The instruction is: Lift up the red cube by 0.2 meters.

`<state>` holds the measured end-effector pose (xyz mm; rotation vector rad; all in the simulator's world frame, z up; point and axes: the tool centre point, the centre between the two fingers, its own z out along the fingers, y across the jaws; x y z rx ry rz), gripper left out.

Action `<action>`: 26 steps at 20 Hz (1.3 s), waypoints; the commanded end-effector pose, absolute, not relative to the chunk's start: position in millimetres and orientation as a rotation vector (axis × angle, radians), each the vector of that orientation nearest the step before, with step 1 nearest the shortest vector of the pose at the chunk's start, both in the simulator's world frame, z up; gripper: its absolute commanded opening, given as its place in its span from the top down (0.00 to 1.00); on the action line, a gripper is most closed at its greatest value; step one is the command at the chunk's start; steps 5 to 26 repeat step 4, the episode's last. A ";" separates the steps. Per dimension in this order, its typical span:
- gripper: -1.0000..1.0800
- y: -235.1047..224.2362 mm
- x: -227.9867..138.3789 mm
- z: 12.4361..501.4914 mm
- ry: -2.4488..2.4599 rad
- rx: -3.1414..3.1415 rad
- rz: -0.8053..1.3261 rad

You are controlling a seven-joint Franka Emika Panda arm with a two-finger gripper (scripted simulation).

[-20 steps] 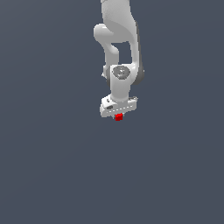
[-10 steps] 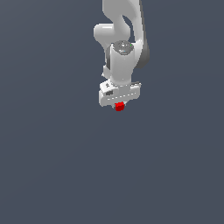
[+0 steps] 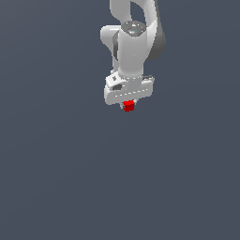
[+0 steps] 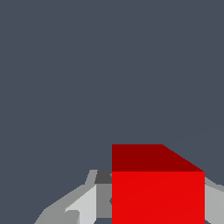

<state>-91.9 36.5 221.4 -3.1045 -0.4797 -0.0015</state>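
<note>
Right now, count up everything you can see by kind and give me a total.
Red cube: 1
Gripper: 1
Total: 2

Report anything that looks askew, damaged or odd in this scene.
Nothing stands out. The red cube sits between the fingers of the gripper, intact, and the plain grey ground shows no marks or debris.
</note>
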 end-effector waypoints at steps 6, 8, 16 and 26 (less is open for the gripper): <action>1.00 36.5 -91.3 230.3 -0.480 -3.104 0.000; 1.00 36.5 -91.3 230.3 -0.480 -3.104 0.000; 1.00 36.5 -91.3 230.3 -0.480 -3.104 0.000; 1.00 36.5 -91.3 230.3 -0.480 -3.104 0.000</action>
